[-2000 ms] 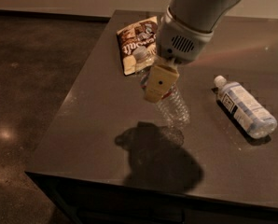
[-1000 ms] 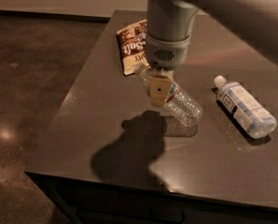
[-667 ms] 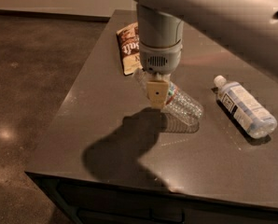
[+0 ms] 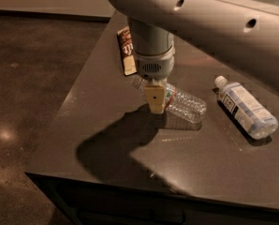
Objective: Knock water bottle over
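The water bottle (image 4: 184, 104) is a small clear ribbed bottle lying on its side on the dark table (image 4: 106, 139). Its white cap (image 4: 136, 82) points to the upper left, and a reddish label stripe shows near its middle. My gripper (image 4: 155, 99) hangs straight down from the grey wrist and sits in front of the bottle's neck end, hiding part of it. Its tan fingers (image 4: 154, 97) touch or nearly touch the bottle.
A second bottle (image 4: 246, 108) with a large white-and-blue label lies on its side at the right. A snack packet (image 4: 126, 50) lies at the back, partly behind my wrist. The table's left and front edges drop to a dark floor.
The water bottle was tilted under the gripper two seconds ago; it now lies flat. My arm has swung further over the table and the gripper has shifted slightly.
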Motion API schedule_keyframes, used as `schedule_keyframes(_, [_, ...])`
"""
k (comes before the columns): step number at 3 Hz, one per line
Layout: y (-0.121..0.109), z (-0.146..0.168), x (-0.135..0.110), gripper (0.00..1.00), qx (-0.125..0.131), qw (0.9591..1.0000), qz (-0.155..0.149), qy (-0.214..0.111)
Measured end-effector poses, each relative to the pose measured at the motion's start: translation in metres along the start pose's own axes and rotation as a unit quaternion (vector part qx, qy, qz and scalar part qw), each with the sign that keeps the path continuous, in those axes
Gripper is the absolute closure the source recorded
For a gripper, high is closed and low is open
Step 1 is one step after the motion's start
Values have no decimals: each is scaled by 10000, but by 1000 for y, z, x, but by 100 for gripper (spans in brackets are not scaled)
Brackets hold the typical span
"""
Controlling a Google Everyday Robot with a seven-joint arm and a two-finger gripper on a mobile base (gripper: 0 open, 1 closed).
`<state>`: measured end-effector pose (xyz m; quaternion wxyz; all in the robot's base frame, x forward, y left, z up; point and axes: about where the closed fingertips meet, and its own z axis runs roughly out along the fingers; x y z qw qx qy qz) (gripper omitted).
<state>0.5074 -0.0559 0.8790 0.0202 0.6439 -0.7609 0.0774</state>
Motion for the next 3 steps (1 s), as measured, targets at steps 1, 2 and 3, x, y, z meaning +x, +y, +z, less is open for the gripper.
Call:
schedule_keyframes(1, [4, 6, -3, 0, -52, 10000, -77, 6])
schedule_keyframes(2, [5, 12, -6, 0, -179, 9993, -40, -328])
schedule_keyframes(3, [4, 12, -7, 0, -166, 9993, -40, -334])
